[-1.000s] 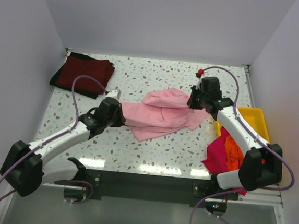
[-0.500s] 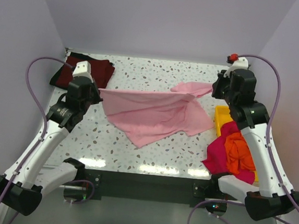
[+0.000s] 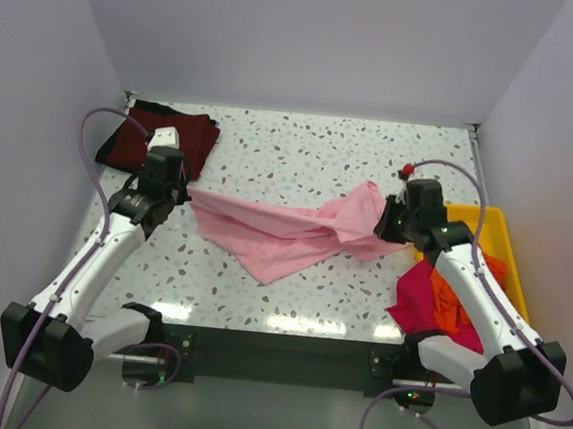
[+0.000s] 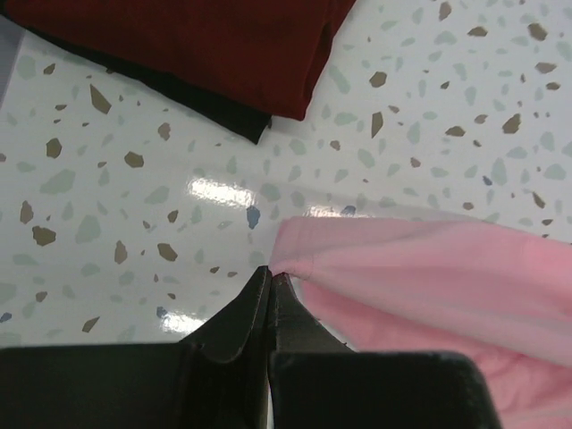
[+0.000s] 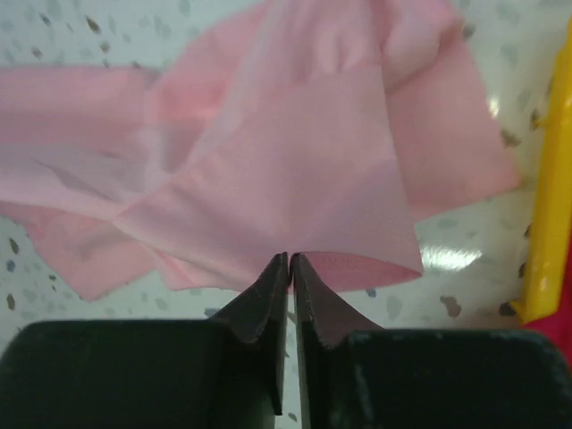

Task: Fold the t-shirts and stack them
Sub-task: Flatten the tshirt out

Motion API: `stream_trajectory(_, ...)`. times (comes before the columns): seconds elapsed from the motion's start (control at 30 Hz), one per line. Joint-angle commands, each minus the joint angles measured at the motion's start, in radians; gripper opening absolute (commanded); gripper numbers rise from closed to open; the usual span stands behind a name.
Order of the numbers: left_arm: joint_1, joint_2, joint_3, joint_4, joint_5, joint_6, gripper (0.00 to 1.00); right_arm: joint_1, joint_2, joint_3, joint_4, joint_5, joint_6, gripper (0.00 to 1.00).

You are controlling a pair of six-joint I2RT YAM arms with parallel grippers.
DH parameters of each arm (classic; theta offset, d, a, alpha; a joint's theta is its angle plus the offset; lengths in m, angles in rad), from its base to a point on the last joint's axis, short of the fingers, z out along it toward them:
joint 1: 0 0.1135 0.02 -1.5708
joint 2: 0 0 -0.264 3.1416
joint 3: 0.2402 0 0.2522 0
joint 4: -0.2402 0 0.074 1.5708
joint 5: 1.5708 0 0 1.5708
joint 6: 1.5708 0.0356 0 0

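Note:
The pale pink t-shirt (image 3: pixel 285 229) is stretched across the middle of the table between my two grippers. My left gripper (image 3: pixel 180 191) is shut on its left corner (image 4: pixel 284 264). My right gripper (image 3: pixel 386 223) is just opening at its right edge (image 5: pixel 295 255), where the cloth bunches up. The pink cloth also fills the right wrist view (image 5: pixel 268 152) and the lower right of the left wrist view (image 4: pixel 429 277). A folded dark maroon t-shirt (image 3: pixel 168 139) lies on a black one (image 3: pixel 121 150) at the back left. The magenta t-shirt (image 3: pixel 418 291) and the bright orange t-shirt (image 3: pixel 448 294) hang crumpled at the right.
A shallow yellow tray (image 3: pixel 491 232) stands at the table's right edge, and its rim shows in the right wrist view (image 5: pixel 547 206). White walls close in the back and both sides. The speckled tabletop (image 3: pixel 302 151) is bare at the back centre.
The left gripper has moved up and outward with the pink t-shirt: the right one moved slightly outward and towards the front, and the shirt now sags and bunches less.

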Motion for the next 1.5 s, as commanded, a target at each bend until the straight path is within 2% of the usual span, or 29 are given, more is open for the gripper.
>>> stream_trajectory(0.0, 0.035, 0.021, -0.031, 0.015, -0.047, 0.061, 0.00, 0.040, -0.019, -0.191, 0.018, -0.128, 0.116, 0.14)
stream_trajectory(0.03, 0.041, 0.026, -0.037, 0.016, -0.055, 0.067, 0.00, 0.045, -0.030, -0.216, 0.012, -0.117, 0.119, 0.32)
stream_trajectory(0.13, 0.061, 0.045, -0.063, 0.037, -0.054, 0.089, 0.00, 0.046, -0.079, -0.253, -0.033, -0.058, 0.120, 0.59)
stream_trajectory(0.23, 0.076, 0.057, -0.078, 0.062, -0.028, 0.098, 0.00, 0.045, -0.079, -0.250, -0.038, -0.007, 0.124, 0.69)
stream_trajectory(0.37, 0.089, 0.068, -0.091, 0.082, 0.006, 0.102, 0.00, 0.043, 0.016, -0.261, 0.022, -0.013, 0.139, 0.66)
stream_trajectory(0.53, 0.096, 0.055, -0.111, 0.091, 0.017, 0.112, 0.00, 0.045, 0.122, -0.293, 0.142, -0.004, 0.156, 0.54)
stream_trajectory(0.97, 0.107, 0.052, -0.121, 0.099, 0.048, 0.116, 0.00, 0.039, 0.286, -0.279, 0.235, 0.042, 0.137, 0.44)
stream_trajectory(1.17, 0.108, 0.052, -0.121, 0.102, 0.049, 0.116, 0.00, 0.040, 0.309, -0.295, 0.249, 0.028, 0.137, 0.34)
stream_trajectory(1.47, 0.110, 0.048, -0.123, 0.102, 0.055, 0.121, 0.00, 0.040, 0.294, -0.328, 0.205, 0.055, 0.136, 0.31)
